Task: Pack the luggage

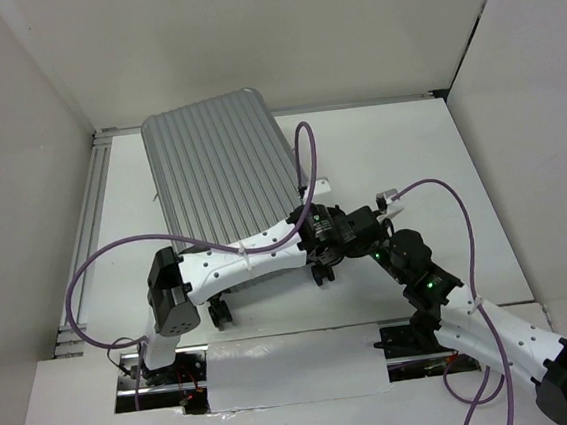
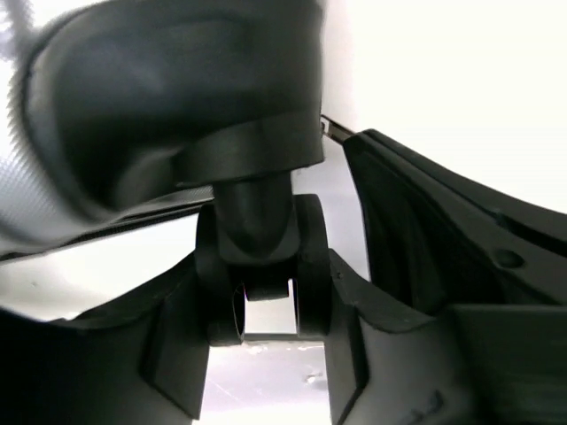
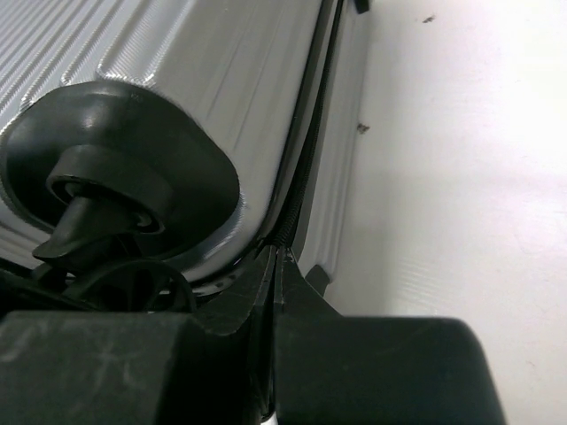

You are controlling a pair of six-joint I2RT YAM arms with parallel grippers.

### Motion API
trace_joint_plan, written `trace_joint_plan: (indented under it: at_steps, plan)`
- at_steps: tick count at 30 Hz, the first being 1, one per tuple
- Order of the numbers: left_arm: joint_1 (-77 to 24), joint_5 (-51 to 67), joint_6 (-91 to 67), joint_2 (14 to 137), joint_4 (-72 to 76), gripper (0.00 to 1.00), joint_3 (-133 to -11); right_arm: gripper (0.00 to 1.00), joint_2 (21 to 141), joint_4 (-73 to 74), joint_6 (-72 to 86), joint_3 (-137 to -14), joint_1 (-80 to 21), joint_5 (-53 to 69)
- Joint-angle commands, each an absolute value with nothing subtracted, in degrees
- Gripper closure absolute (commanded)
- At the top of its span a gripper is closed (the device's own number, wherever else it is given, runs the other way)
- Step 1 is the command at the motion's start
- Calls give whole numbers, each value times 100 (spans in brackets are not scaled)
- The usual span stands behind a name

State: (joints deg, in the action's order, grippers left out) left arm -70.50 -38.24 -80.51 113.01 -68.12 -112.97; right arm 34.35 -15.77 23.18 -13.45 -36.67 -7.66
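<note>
Suitcase (image 1: 222,183) is laid shut on the white table (image 1: 388,152); left gripper (image 2: 266,323) is spread about a wheel (image 2: 307,270), right gripper (image 3: 275,258) pressed together.

We record a white table (image 1: 399,161) below and to the right of the right gripper (image 3: 275,266). Two dark specks sit on it, well ahead of that gripper and to its right. An aluminium rail (image 1: 88,221) runs along the table edge, well to the gripper's left. A white sheet (image 1: 293,367) lies behind it. White walls (image 1: 276,32) stand ahead and on both sides.
</note>
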Motion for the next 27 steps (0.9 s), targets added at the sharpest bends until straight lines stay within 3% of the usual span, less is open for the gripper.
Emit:
trace_joint_plan:
  at_steps: [1,4,9,14,17,23,27]
  plan:
    - [-7040,-4376,-8394,11294,-7550,55,-11435,100,3313,-1907,2320,-1345,-3709,-756]
    - [-7040,-4456,-8394,11294,-7550,99,-11435,100,3313,-1828,2373,-1345,-3709,-957]
    - [-7040,-4570,-8446,10978,-7629,100,-10926,100,3664,-1854,2426,-1406,-3709,-1991]
    - [-7102,-4307,-8385,10381,-7489,100,-9707,100,4857,-2783,2320,-1748,-3412,-2978]
    - [-7154,-4000,-8324,9845,-7166,100,-9134,100,5700,-3241,2382,-2170,-3026,-2979]
    - [-7154,-3604,-7480,8755,-6205,100,-7779,100,6766,-3743,2409,-2732,-2629,-2313]
    - [-7154,-3683,-7112,8237,-6012,100,-7454,100,6611,-3060,1566,-3076,-2452,-426]
